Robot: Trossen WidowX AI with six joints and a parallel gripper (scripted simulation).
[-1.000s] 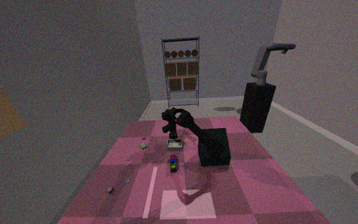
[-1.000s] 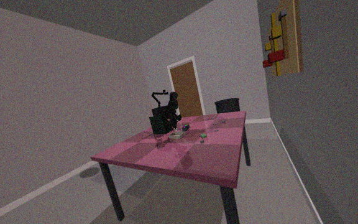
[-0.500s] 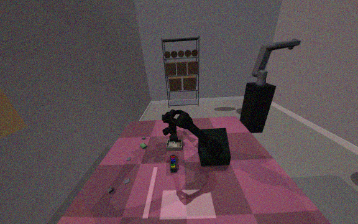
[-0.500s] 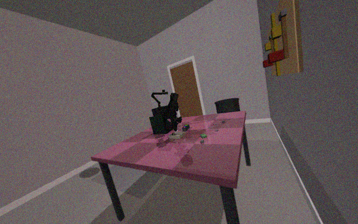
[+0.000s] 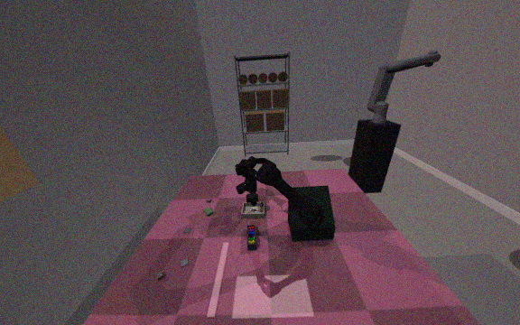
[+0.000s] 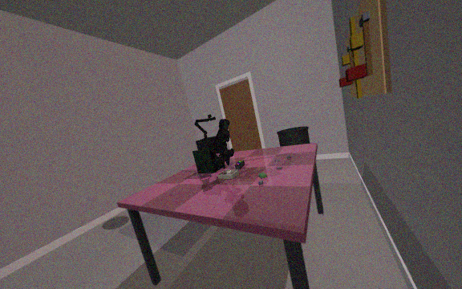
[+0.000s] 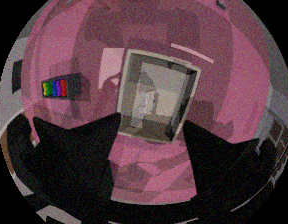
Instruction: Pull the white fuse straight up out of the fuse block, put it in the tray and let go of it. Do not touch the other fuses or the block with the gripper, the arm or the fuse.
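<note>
The white fuse (image 7: 144, 102) shows inside the tray's outline in the wrist view, towards its near left part; whether it rests on the tray floor is hard to tell. The pale tray (image 5: 253, 217) (image 7: 123, 90) (image 6: 231, 177) stands on the table. My gripper (image 5: 252, 202) (image 7: 153, 121) is open over the tray, its dark fingers wide apart with nothing gripped between them. The dark fuse block (image 5: 252, 247) (image 7: 74, 86) (image 6: 239, 164) stands apart from the tray and holds several coloured fuses, among them red, blue and green ones.
A large dark green box (image 5: 311, 217) (image 6: 204, 162) stands beside the arm. A green piece (image 5: 208, 211) (image 6: 262, 175) and several small grey pieces lie on the table. A pale strip (image 5: 218, 280) and a pale square (image 5: 273, 298) mark the tabletop.
</note>
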